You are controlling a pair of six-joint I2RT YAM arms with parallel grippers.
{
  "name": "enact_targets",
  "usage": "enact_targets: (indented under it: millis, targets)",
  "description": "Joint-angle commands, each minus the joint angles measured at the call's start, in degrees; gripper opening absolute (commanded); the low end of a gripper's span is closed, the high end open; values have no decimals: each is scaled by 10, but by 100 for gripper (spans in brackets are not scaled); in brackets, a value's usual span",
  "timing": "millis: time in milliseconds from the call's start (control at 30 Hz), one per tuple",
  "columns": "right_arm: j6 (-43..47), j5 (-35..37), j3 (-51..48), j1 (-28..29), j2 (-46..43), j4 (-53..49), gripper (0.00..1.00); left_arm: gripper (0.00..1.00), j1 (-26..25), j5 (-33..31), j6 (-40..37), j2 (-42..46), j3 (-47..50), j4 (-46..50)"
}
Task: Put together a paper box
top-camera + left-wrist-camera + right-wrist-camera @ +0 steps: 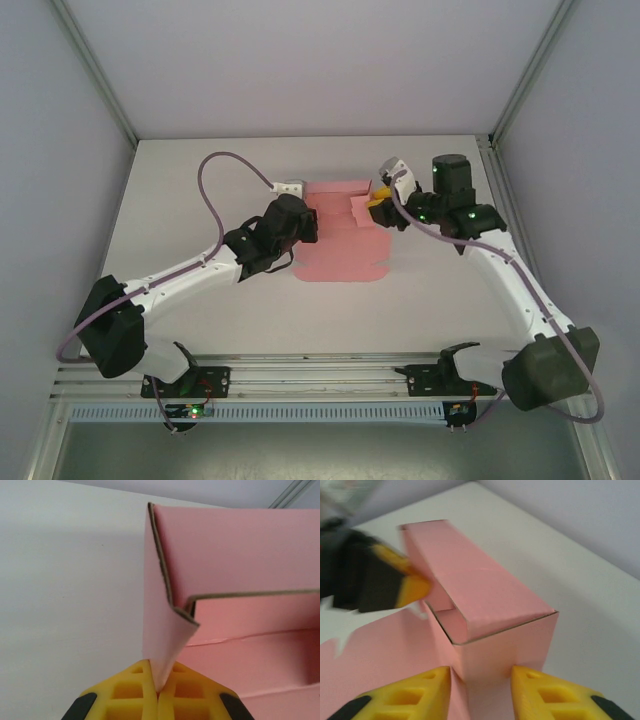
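From its base at the near edge, the left arm (190, 280) lies low and stretches far-right, with its wrist bent toward the paper box (345, 258). The right arm (512, 285) angles far-left to the box's other end. The box sits mid-surface (430, 315), flat sheet nearer, folded-up walls farther. The left end effector (159, 694) is clamped tight on an upright corner flap. The right end effector (481, 669) has its fingers partly apart at the end wall; whether it grips, I cannot tell.

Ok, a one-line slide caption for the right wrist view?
Right gripper straddles the near end of the half-folded paper box; left gripper pinches its far wall.
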State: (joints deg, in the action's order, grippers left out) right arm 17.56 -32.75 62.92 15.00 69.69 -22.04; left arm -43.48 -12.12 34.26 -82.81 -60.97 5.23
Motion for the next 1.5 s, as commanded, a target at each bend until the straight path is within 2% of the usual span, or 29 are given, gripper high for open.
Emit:
enact_targets:
  millis: [0, 67, 100, 167, 300, 400, 467, 500, 600, 733, 867, 967, 1100, 1167, 1200, 1233, 1300, 1333, 1367, 1400, 1433, 1467]
  targets:
    - [-80, 203, -52, 36, -7, 91, 39, 0, -8, 36, 11, 5, -26, -57]
    - [-82, 205, -74, 44, -10, 129, 38, 0, -9, 37, 11, 3, -31, -53]
    - [-83, 199, -82, 47, -10, 143, 33, 0, -8, 38, 12, 1, -35, -51]
    - [-80, 203, -82, 55, -5, 150, 33, 0, -9, 42, 13, 0, -39, -46]
    - [-87, 276, -79, 82, 14, 175, 33, 0, -9, 61, 20, -4, -44, -52]
    - [-92, 332, -83, 98, 32, 214, 18, 0, -12, 73, 27, -11, -53, -54]
    - [-81, 422, -85, 117, 47, 242, 3, 0, -14, 74, 32, -17, -61, -50]
    - [-66, 480, -83, 130, 57, 254, 0, 0, -16, 75, 32, -20, -67, -45]
    - [-20, 652, -79, 158, 85, 298, 0, 0, -21, 62, 47, -24, -84, -25]
    - [45, 810, -68, 166, 120, 346, 0, 0, -27, 44, 98, -31, -109, 21]
    - [255, 970, -82, 172, 177, 543, 0, 0, -34, 32, 148, -31, -115, 41]
    - [359, 1018, -77, 176, 213, 656, 0, 0, -33, 20, 170, -31, -115, 45]
    - [389, 1003, -69, 182, 242, 687, 0, 0, -34, 4, 178, -35, -117, 51]
    - [327, 951, -71, 187, 234, 619, 0, 0, -34, -9, 177, -37, -116, 55]
    - [262, 913, -67, 189, 220, 553, 5, 0, -34, -13, 176, -38, -113, 52]
    - [194, 855, -60, 188, 196, 470, 7, 0, -33, -16, 174, -38, -111, 47]
    - [47, 656, -65, 171, 135, 365, 8, 0, -34, -21, 170, -39, -108, 39]
    - [-4, 550, -78, 154, 106, 358, 12, 0, -34, -24, 167, -39, -107, 39]
    - [-53, 445, -99, 133, 76, 376, 22, 0, -33, -25, 165, -39, -106, 37]
    - [-82, 353, -116, 112, 52, 390, 25, 0, -32, -24, 156, -39, -105, 33]
    - [-110, 265, -129, 91, 32, 398, 31, 0, -33, -26, 148, -38, -104, 33]
    - [-130, 206, -133, 75, 15, 396, 37, 0, -33, -30, 143, -38, -100, 31]
